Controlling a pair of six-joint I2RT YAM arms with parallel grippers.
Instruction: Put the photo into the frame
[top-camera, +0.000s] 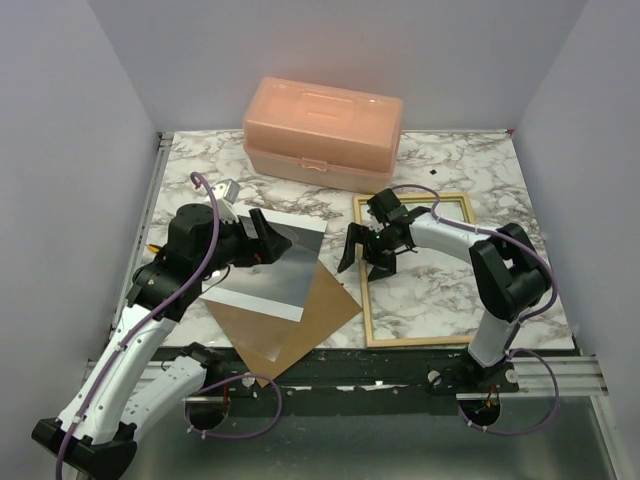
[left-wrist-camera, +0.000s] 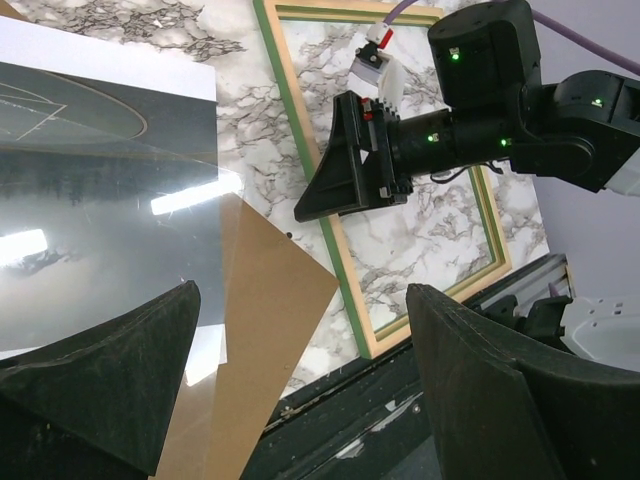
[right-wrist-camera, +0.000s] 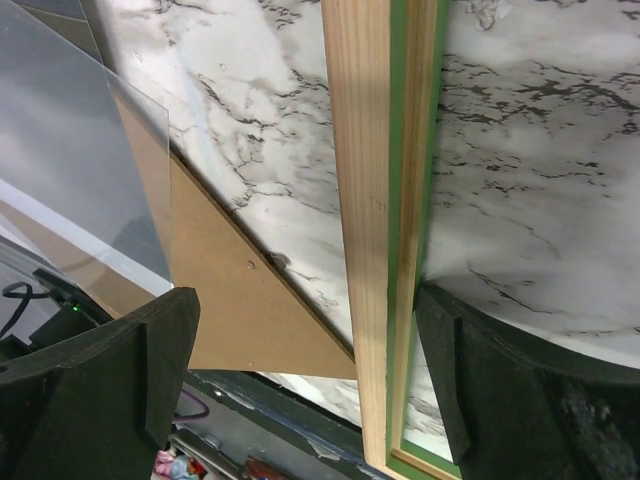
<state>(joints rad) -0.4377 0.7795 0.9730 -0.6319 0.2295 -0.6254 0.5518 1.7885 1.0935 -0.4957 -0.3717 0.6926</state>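
The photo (top-camera: 262, 272), a glossy grey print with white borders, lies left of centre, partly over a brown backing board (top-camera: 300, 322). It also shows in the left wrist view (left-wrist-camera: 100, 200) and the right wrist view (right-wrist-camera: 70, 130). The frame (top-camera: 420, 341) lies on the right with its pale wood back up and a green inner edge (left-wrist-camera: 350, 290) (right-wrist-camera: 365, 200). My left gripper (top-camera: 262, 238) (left-wrist-camera: 300, 330) is open and empty over the photo's far edge. My right gripper (top-camera: 362, 262) (right-wrist-camera: 305, 300) is open and straddles the frame's left rail, one finger inside it and one outside.
A peach plastic box (top-camera: 322, 130) stands at the back centre. The backing board (left-wrist-camera: 260, 330) (right-wrist-camera: 230, 310) reaches close to the table's near edge and to the frame's left rail. A black metal rail (top-camera: 400, 372) runs along the near edge.
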